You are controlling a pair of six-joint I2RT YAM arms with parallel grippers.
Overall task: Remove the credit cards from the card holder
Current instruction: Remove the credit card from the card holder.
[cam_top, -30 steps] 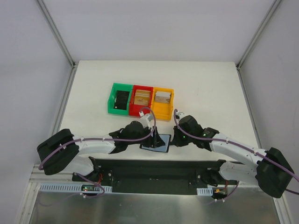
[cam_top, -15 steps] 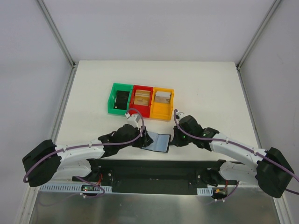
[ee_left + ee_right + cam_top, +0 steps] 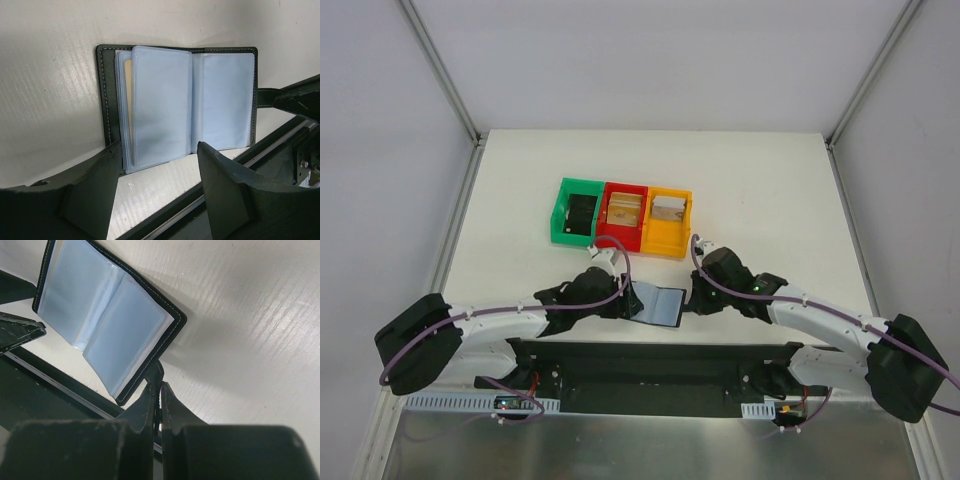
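card holder (image 3: 658,303): lying open and flat on the counter (image 3: 770,190), right by the middle of the near edge, black cover down, grey-blue plastic sleeves (image 3: 162,100) facing up

credit card (image 3: 128,82): only a thin tan strip shows, tucked in the left-hand stack of sleeves behind the top one, so it's not out yet

left end effector (image 3: 160,152): jaws spread fairly wide with nothing pinched. It sits low at the holder's left half, and the bottom edge of the sleeve stack falls between the two fingers. One finger is at the holder's corner, can't tell if it actually touches.

right end effector (image 3: 159,385): jaws squeezed together on the thin black tab (image 3: 156,371) sticking out of the holder's right edge, pinning that side

green bin (image 3: 570,238), red bin (image 3: 620,241), orange bin (image 3: 665,247): side by side in a row, touching, further back toward the middle of the counter. Something dark is in the green one and tan stuff in the other two, too small to say what.
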